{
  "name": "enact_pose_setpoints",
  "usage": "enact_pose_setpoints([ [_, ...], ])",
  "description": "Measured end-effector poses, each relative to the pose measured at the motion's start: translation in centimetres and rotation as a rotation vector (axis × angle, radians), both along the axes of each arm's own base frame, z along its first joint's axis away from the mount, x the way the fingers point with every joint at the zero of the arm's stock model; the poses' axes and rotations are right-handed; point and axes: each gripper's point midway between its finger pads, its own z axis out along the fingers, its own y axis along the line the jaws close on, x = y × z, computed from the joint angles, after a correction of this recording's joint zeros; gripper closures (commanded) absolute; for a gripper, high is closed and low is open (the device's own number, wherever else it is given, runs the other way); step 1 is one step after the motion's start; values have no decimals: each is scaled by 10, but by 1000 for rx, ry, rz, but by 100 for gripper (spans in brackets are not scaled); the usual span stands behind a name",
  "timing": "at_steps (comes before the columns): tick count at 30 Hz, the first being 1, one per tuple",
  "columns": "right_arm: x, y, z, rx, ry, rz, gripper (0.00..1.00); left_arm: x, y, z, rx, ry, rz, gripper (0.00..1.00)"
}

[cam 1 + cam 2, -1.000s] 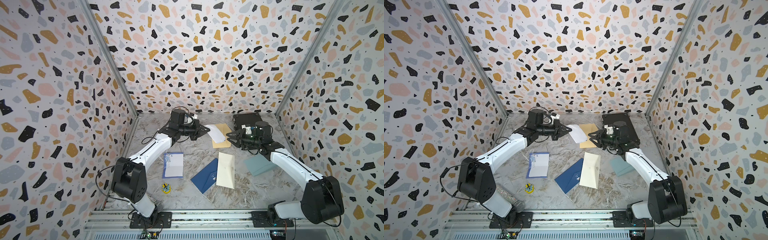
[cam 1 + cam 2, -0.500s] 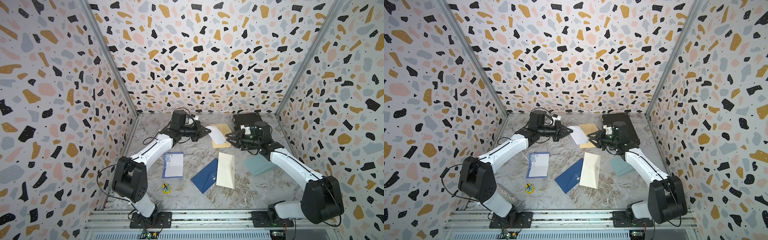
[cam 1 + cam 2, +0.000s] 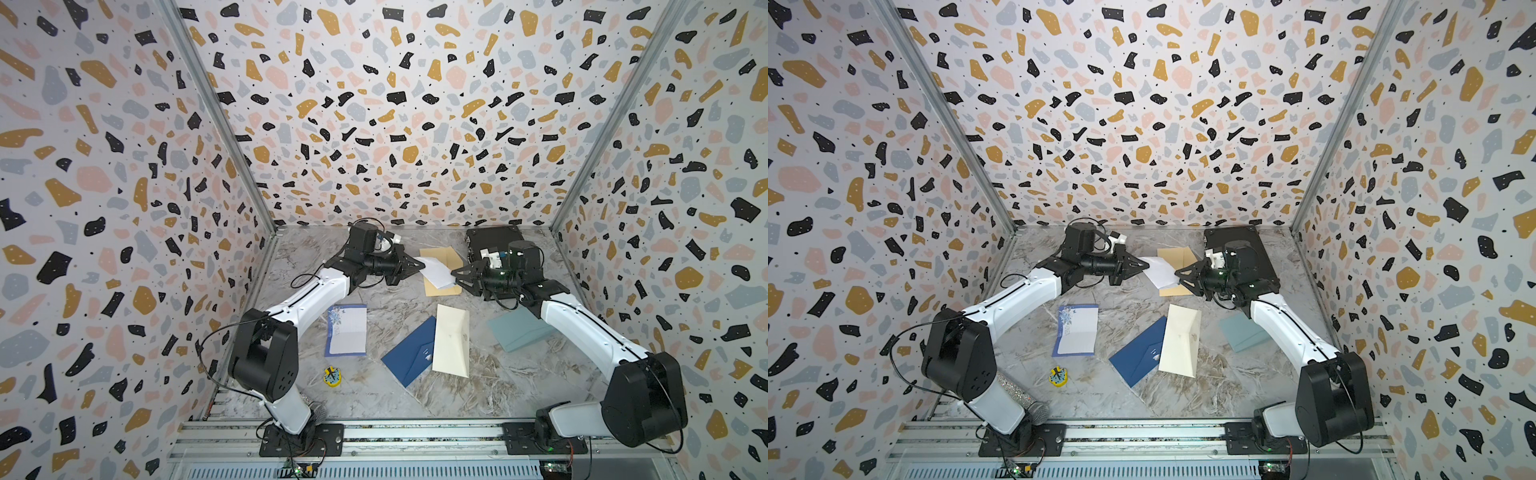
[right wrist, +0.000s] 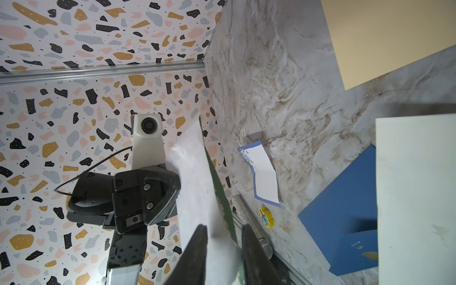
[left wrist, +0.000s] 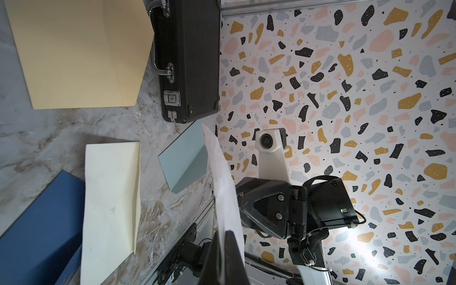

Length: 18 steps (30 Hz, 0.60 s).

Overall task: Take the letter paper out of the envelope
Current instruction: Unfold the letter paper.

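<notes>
A: What's different from a second ago?
B: Nothing big. The table (image 3: 374,399), the case (image 3: 494,239) at the far right and the tan envelope (image 3: 440,255) left of it lie as they did. The envelope is flat, flap open.
A: And the paper?
B: The paper (image 3: 434,270) hangs above the envelope, far centre, clear of it as far as I can see. The left gripper (image 3: 417,266) is clenched on its left edge and has carried it a little rightward.
A: The right one?
B: The right gripper (image 4: 224,230) has narrowed — its jaws now straddle the paper's right edge, a gap showing, not yet pinching. I'd say extraction is all but done — a second grip or hand-over looks next.
</notes>
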Motion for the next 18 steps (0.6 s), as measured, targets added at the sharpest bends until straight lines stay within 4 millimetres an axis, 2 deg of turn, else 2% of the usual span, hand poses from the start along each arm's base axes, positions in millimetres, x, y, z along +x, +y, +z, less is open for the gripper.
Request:
enact_pose_setpoints([
  [18,1,-1,4,-13,-4,-1,72,-7,-8,-3,10,-12,-29,100],
])
